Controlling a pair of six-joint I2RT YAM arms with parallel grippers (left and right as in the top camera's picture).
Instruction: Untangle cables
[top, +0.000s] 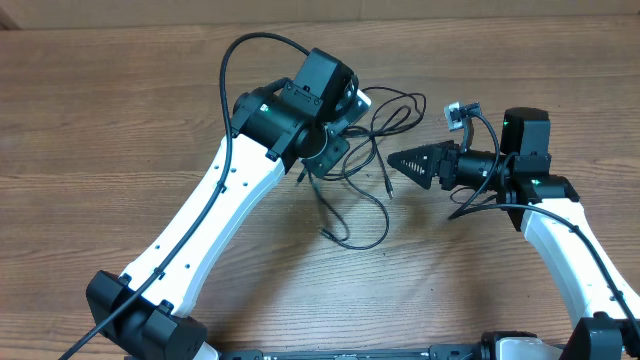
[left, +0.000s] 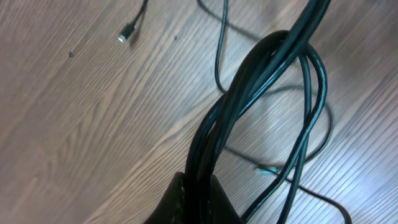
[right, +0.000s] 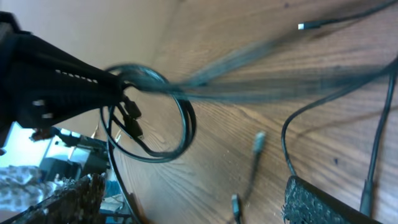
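The cables (top: 384, 118) are thin black cords, bunched in loops just right of my left gripper (top: 330, 152), with a loose strand (top: 352, 240) trailing toward the table's front. In the left wrist view my left gripper (left: 200, 198) is shut on a bundle of cables (left: 249, 93) that rises off the wood, and a small plug (left: 124, 36) lies on the table beyond. My right gripper (top: 400, 160) points left at the bunch and stands open. In the right wrist view my right gripper (right: 193, 190) holds nothing; a cable loop (right: 180, 134) hangs from the left gripper ahead, and a plug (right: 258, 142) is blurred.
The wooden table (top: 120, 110) carries only the cords and both arms. The left arm's white link (top: 215, 215) crosses the front left, and the right arm's link (top: 570, 250) is at the front right. Another plug end (right: 302, 26) lies on the wood.
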